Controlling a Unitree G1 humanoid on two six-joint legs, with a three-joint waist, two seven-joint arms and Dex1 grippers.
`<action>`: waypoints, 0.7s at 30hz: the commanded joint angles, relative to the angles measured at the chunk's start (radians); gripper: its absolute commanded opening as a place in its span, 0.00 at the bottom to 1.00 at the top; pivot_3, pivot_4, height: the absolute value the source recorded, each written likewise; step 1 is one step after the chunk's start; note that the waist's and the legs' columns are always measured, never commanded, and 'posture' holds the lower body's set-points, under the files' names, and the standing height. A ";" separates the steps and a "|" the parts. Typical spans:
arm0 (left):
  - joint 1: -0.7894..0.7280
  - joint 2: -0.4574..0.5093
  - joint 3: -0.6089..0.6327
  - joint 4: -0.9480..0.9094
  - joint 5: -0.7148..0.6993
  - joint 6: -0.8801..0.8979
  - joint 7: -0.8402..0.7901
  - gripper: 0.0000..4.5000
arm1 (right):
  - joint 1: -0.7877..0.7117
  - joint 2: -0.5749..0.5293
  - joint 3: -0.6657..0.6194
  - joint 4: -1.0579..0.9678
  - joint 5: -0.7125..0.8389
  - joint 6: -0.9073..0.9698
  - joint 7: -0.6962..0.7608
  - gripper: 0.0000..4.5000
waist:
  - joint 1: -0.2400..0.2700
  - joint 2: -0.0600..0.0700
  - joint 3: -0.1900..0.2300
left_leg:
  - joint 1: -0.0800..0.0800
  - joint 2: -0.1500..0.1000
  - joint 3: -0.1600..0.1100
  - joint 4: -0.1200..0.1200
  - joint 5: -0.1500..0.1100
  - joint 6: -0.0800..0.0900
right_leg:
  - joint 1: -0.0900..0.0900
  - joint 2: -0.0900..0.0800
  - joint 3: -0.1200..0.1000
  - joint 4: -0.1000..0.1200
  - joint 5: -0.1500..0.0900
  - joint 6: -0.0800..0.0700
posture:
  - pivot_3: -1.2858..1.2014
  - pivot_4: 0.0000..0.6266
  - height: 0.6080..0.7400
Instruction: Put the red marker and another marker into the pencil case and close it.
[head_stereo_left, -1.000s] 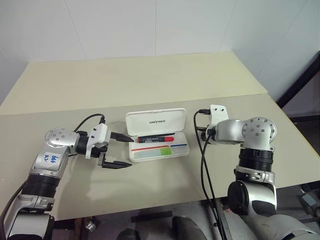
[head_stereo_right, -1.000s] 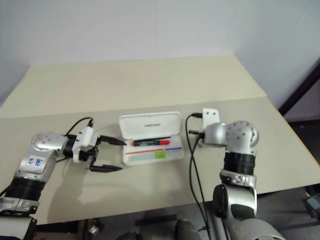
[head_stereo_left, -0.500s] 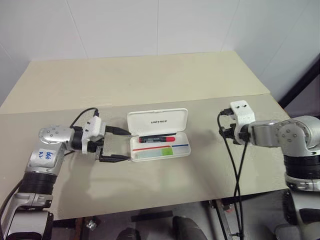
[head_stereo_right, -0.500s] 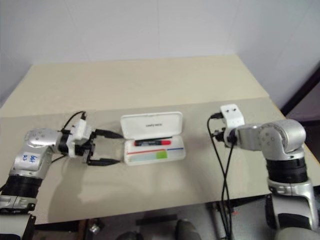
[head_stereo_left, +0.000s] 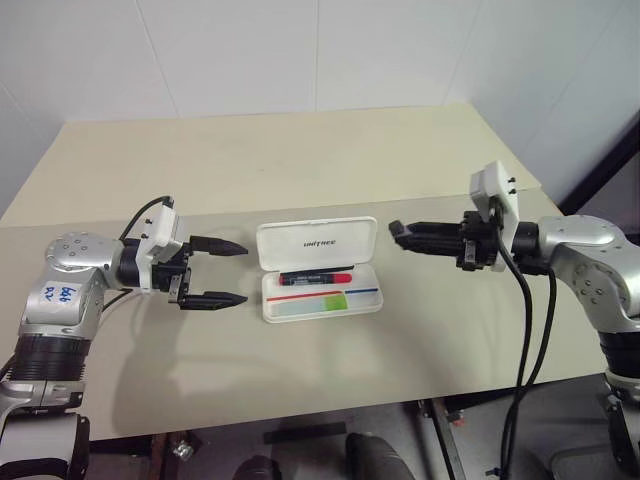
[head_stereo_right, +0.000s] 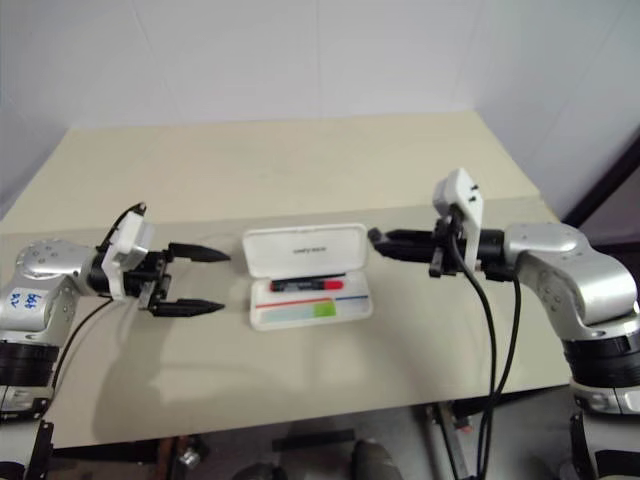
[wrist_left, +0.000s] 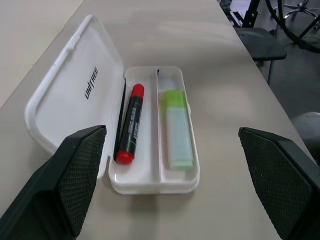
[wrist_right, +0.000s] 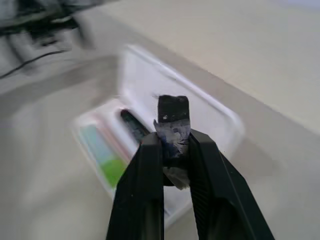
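1. The near strip of the table (head_stereo_left: 300, 380) is bare, so nothing else there waits to be packed.
2. My left pincer (head_stereo_left: 243, 272) hangs just left of the case (head_stereo_left: 372, 305), apart from it. Its fingers are spread wide and empty, and it points right at the case's short end. I judge it is kept there to steady the case or help with the lid.
3. The case lies open at the middle of the table, long side toward me. The green marker (head_stereo_left: 312, 303) lies flat in the front compartment with its lime cap to the right.
4. Behind the divider, the red marker (head_stereo_left: 313, 277) lies flat in the rear compartment, next to the hinge. Both markers sit below the rim, so I think nothing will block the lid.
5. The lid (head_stereo_left: 315, 243) stands up off the back edge, tilted away from me with its logo side facing me. With both markers in, packing the eraser in my right pincer and closing the lid are the steps left.
6. My right pincer (head_stereo_left: 400, 232) is raised just right of the lid's upper corner and points left, not touching it. Its fingers are pinched on a small dark eraser in a worn paper sleeve. Held that high, it looks set to bring the eraser down into the case.
7. Beyond that there is more bare table, then the white wall (head_stereo_left: 300, 50).
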 joint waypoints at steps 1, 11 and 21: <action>0.028 0.037 0.021 -0.046 0.011 -0.036 -0.014 1.00 | -0.082 0.016 0.089 0.069 -0.109 -0.149 0.173 0.08 | 0.000 0.000 0.000 | 0.000 0.000 0.000 0.000 0.000 0.000 | 0.000 0.000 0.000 0.000 0.000 0.000 | 0.52 0.24 1.00; 0.130 0.071 0.025 -0.100 0.029 -0.090 -0.005 1.00 | -0.202 0.089 0.268 0.214 -0.372 -0.354 0.346 0.08 | 0.014 0.000 0.000 | 0.001 0.000 0.002 0.001 0.003 -0.005 | 0.000 -0.001 0.000 0.002 0.000 -0.001 | 0.52 0.24 1.00; 0.187 0.062 0.022 -0.167 0.024 -0.087 0.039 1.00 | -0.193 0.127 0.328 0.277 -0.518 -0.329 0.327 0.08 | 0.015 0.000 0.000 | 0.002 0.000 0.002 0.002 0.003 -0.006 | 0.000 -0.001 0.000 0.003 0.000 -0.001 | 0.52 0.24 1.00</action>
